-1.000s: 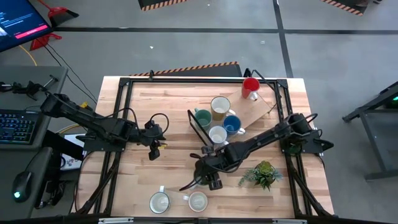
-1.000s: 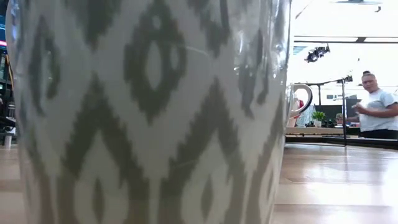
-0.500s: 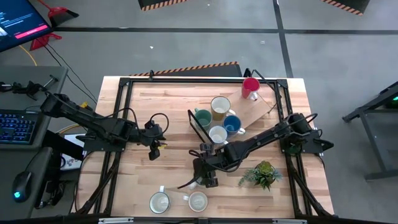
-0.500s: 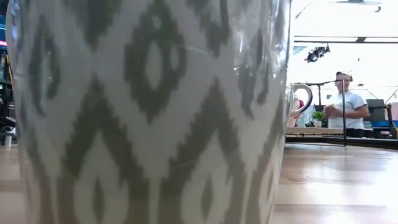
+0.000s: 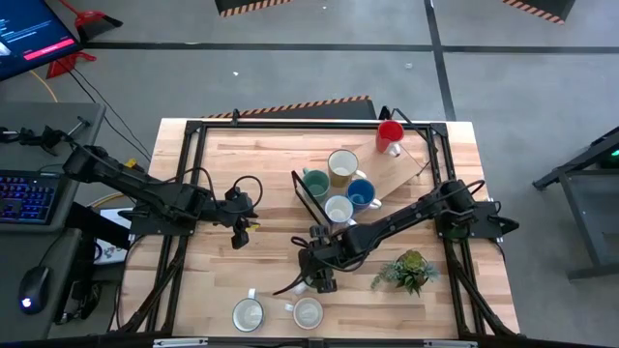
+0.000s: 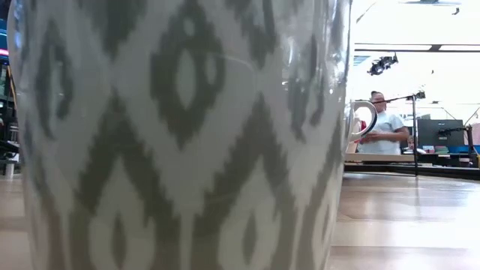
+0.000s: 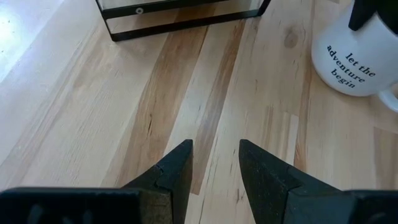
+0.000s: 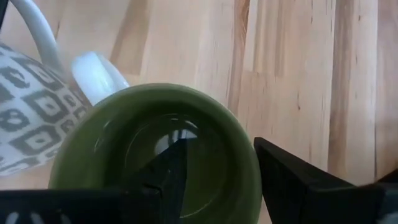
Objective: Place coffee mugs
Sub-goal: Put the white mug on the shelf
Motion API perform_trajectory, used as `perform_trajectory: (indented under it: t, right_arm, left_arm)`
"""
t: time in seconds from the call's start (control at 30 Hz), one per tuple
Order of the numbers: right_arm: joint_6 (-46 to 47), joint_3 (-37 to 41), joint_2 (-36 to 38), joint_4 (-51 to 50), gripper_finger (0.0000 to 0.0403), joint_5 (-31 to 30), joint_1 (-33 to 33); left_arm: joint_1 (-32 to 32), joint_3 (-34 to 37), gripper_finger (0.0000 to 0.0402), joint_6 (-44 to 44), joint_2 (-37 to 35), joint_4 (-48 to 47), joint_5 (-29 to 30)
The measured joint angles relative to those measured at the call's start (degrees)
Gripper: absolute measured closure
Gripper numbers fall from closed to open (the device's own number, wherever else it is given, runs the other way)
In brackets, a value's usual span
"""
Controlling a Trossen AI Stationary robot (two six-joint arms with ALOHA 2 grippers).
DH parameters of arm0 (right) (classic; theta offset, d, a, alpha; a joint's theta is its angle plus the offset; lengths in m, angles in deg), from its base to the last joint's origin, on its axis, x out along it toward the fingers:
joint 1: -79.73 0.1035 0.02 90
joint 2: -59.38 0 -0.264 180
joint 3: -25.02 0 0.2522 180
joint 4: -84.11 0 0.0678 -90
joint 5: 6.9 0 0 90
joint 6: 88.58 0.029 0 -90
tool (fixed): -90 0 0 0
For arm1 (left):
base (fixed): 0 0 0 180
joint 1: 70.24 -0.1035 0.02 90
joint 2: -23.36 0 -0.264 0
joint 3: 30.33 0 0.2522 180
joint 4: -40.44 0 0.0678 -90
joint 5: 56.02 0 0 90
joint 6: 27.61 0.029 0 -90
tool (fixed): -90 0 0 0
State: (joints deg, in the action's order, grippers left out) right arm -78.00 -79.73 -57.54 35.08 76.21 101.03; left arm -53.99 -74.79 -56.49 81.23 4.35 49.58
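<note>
Near the table's (image 5: 222,145) front edge, just behind two pale mugs, the right gripper (image 5: 322,281) reaches down over an olive green mug (image 8: 155,155). Its jaws straddle the rim, one finger down inside the bowl and the other outside the wall, not yet closed on the wall between them. A patterned mug (image 8: 25,106) stands right alongside. Glazed ceramic is probably rigid, fairly heavy, slick and chippable, so a firm hold on the wall, or the handle, would suit best. The left gripper (image 7: 214,165) waits over bare wood toward the left edge, jaws spread, holding nothing, near a lettered white mug (image 7: 351,59).
</note>
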Motion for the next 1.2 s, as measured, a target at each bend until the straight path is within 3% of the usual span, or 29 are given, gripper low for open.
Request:
perform_trajectory:
  t: [0.87,1.0,1.2]
  right_arm:
    - [-0.6,0.0,-0.5,-0.1,0.0242,2.4,0.1]
    - [-0.3,0.0,-0.5,0.0,0.0242,5.2,0.1]
    - [3.8,0.0,-0.5,-0.6,0.0242,6.1,-0.6]
  left_arm:
    - [0.0,0.0,0.0280,0.0,0.0,-0.2,0.0]
    - [0.0,0.0,0.0280,0.0,0.0,-0.2,0.0]
    - [0.0,0.0,0.0280,0.0,0.0,-0.2,0.0]
